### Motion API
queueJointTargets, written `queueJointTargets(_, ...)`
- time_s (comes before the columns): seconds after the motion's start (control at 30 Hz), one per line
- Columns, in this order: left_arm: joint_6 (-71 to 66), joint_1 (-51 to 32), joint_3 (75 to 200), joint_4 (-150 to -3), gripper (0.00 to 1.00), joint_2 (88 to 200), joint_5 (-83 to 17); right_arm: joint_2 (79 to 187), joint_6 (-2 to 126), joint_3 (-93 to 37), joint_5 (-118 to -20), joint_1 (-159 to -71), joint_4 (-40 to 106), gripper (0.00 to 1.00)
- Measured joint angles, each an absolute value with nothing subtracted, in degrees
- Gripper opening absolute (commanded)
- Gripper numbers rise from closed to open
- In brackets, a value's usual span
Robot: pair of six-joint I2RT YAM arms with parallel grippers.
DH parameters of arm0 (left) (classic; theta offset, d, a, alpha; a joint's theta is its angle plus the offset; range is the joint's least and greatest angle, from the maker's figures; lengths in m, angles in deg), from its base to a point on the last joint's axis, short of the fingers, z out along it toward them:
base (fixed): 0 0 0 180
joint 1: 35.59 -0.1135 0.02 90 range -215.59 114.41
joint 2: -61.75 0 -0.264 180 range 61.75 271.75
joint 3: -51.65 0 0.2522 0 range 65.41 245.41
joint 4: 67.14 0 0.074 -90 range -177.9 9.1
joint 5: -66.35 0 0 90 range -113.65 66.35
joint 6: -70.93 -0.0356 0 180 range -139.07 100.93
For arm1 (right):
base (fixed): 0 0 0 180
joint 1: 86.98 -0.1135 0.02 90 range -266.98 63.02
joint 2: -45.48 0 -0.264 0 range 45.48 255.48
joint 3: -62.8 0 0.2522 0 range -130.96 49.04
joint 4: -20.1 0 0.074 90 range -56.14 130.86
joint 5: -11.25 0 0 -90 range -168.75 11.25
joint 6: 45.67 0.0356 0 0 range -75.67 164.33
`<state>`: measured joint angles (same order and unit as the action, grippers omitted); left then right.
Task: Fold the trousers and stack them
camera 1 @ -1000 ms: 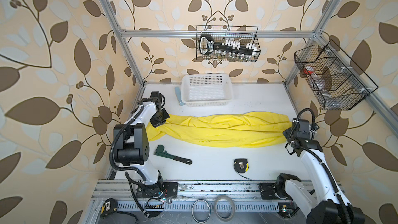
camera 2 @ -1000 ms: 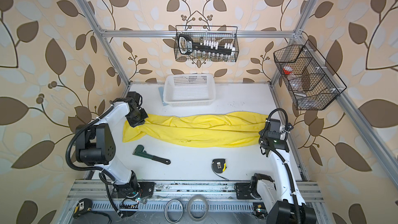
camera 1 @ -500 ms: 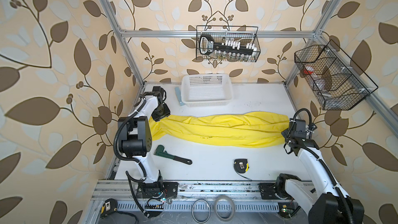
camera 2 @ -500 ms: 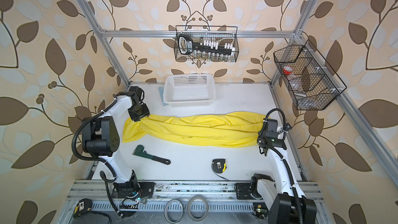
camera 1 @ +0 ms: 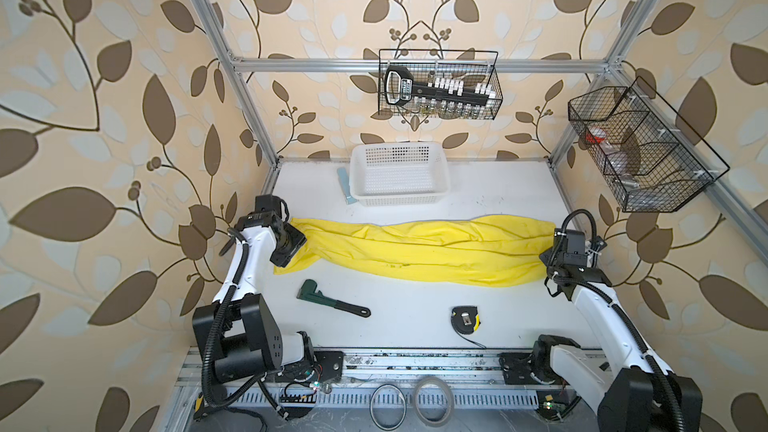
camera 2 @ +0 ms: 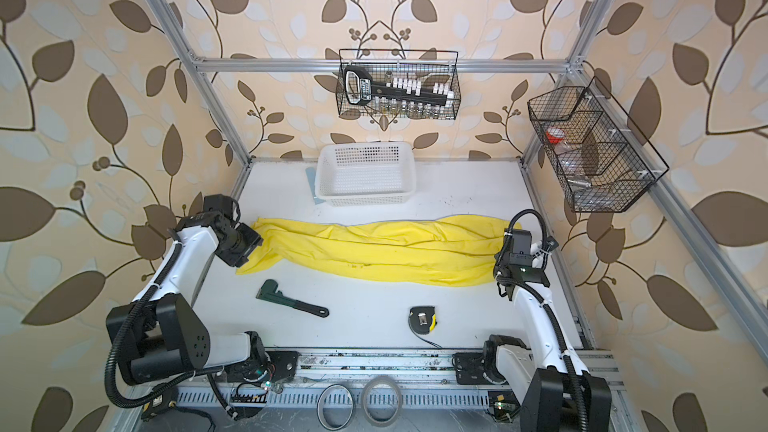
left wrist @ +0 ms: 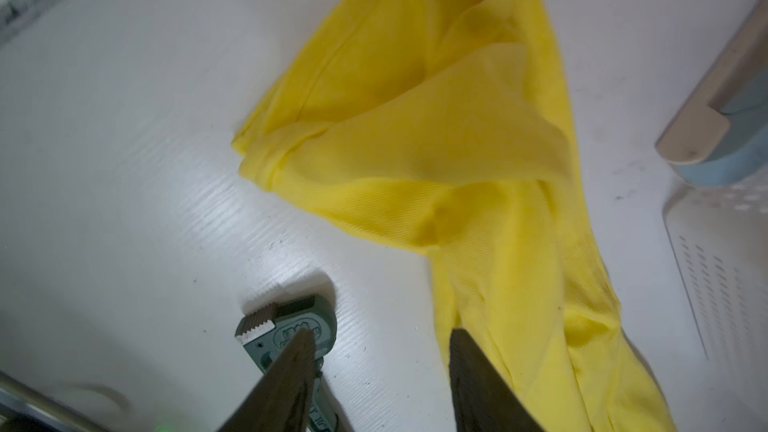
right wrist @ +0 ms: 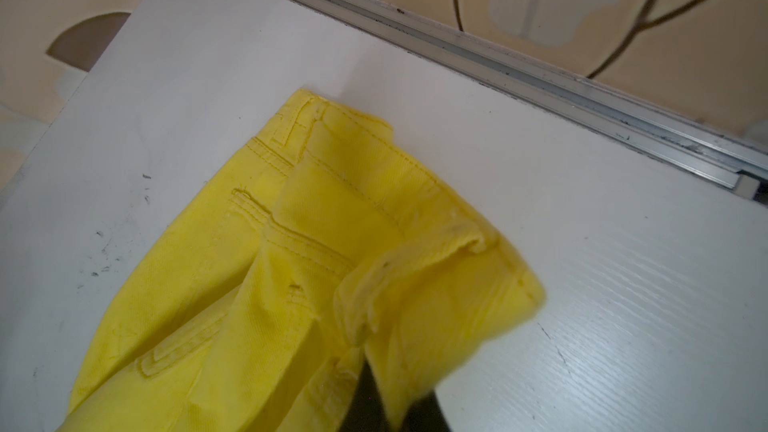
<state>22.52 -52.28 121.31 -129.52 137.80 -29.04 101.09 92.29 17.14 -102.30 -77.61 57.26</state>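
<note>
Trousers (camera 1: pixel 415 249) lie stretched across the middle of the table (camera 1: pixel 498 184) in both top views, a long rumpled yellow band just in front of the white basket (camera 1: pixel 397 200). I read that spread as the setup for a fold, with an arm at each end: my left gripper (camera 1: pixel 288 248) hangs over the end by the left wall, my right gripper (camera 1: pixel 550 260) at the end by the right wall. From up here both sets of jaws are hidden, so I cannot tell their state. What I do get is the clutter, a wrench (camera 1: pixel 332 299) and a tape measure (camera 1: pixel 465 318) on the near side, clear of the cloth.

Left wrist view fills that gap: the fingers (left wrist: pixel 291 371) stand well apart with bare table between them, gripping nothing, the hem end lying just ahead and cloth passing beneath one finger. The wrench head sits behind the other.

Right wrist view shows belt loops and pocket stitching, so this is the waist end. The claw there is pinched closed on a raised fold of the waistband (right wrist: pixel 415 268), pinning that end, I judge, while the left goes for the hems.
</note>
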Motion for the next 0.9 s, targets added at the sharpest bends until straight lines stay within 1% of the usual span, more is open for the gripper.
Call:
queueJointTargets(0.13,29.9,-53.3,117.7,-126.9,0.56,139.3,-32.7,101.1,92.3,17.1,-102.3,-77.7,57.1,0.0)
queueJointTargets(0.47,45.7,-53.3,112.4,-116.4,0.58,142.2,-33.5,101.1,92.3,17.1,-102.1,-78.0,56.8,0.0)
queueJointTargets(0.7,49.7,-54.0,112.2,-111.1,0.57,146.7,-32.0,101.0,92.1,17.1,-102.1,-78.0,56.8,0.0)
queueJointTargets(0.9,50.1,-54.8,112.8,-109.8,0.56,146.7,-30.0,101.0,91.8,17.1,-102.1,-78.0,56.7,0.0)
